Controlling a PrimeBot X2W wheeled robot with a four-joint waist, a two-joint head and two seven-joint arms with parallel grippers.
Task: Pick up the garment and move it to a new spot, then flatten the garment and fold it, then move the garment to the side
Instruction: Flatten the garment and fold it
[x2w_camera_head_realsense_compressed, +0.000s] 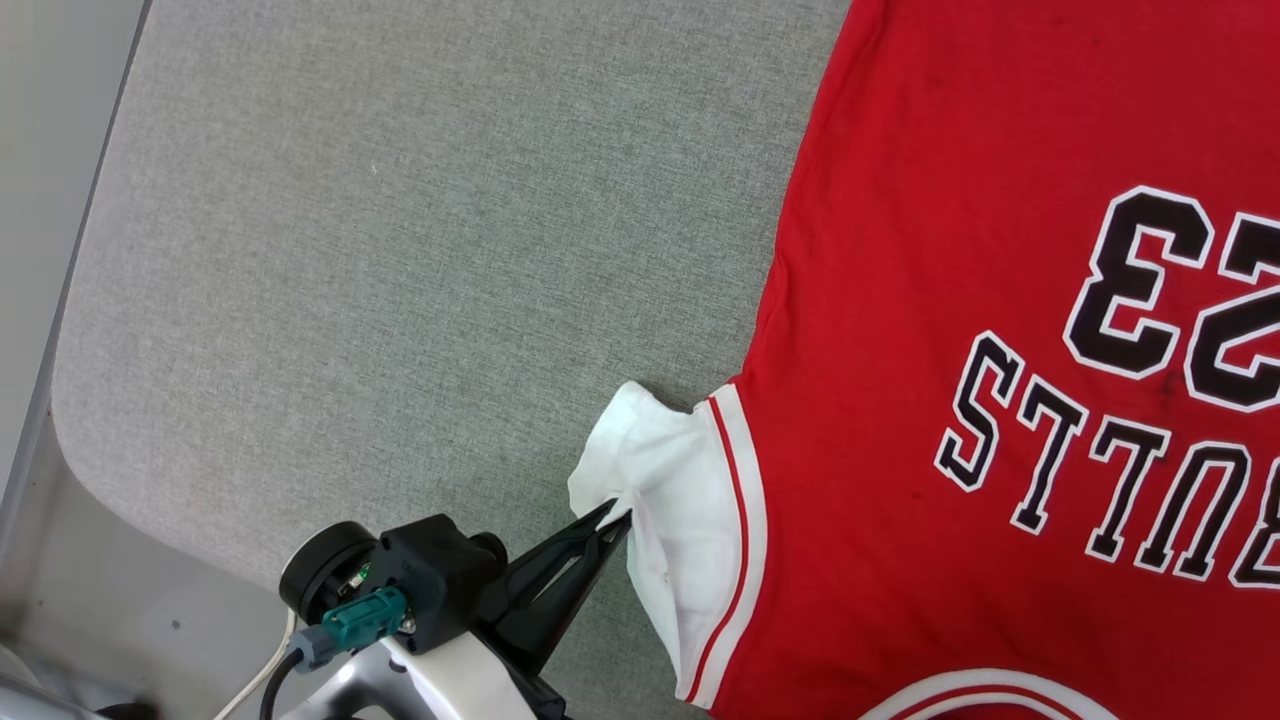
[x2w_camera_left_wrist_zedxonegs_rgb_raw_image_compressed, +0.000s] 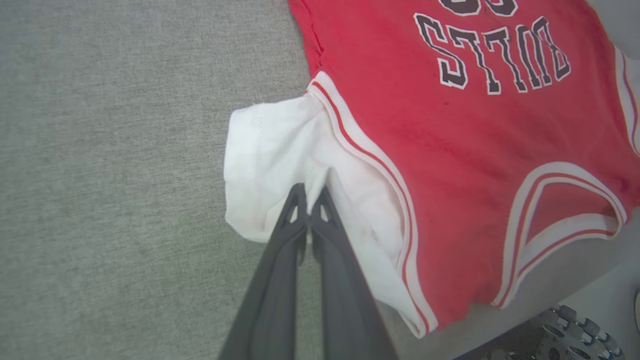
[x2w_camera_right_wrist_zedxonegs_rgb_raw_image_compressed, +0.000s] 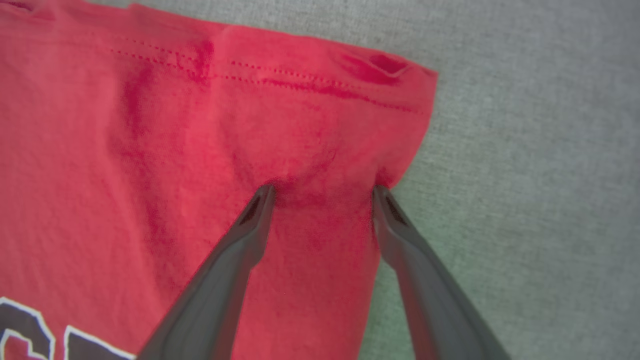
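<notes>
Garment (x2w_camera_head_realsense_compressed: 1000, 300), print side up, lies right of the left gripper (x2w_camera_head_realsense_compressed: 615, 515) and is cut off at the frame edge, "23" incomplete. The left gripper is clenched on the white sleeve (x2w_camera_head_realsense_compressed: 660, 470), hiding the pinched fold. The right gripper (x2w_camera_right_wrist_zedxonegs_rgb_raw_image_compressed: 322, 192) is spread wide, tips on red cloth near the hem. Beneath: grey woven tabletop (x2w_camera_head_realsense_compressed: 400, 250) with 1 rounded corner, pale floor (x2w_camera_head_realsense_compressed: 30, 200) beyond.

Grey, perhaps padded, surface (x2w_camera_head_realsense_compressed: 400, 250); garment (x2w_camera_head_realsense_compressed: 930, 160) lying flat.

The garment (x2w_camera_head_realsense_compressed: 900, 200) is red with a white sleeve (x2w_camera_head_realsense_compressed: 660, 470), red-white striped trim (x2w_camera_head_realsense_compressed: 745, 480) and black, white-edged lettering (x2w_camera_head_realsense_compressed: 1100, 480); the surface (x2w_camera_head_realsense_compressed: 400, 250) is speckled grey
</notes>
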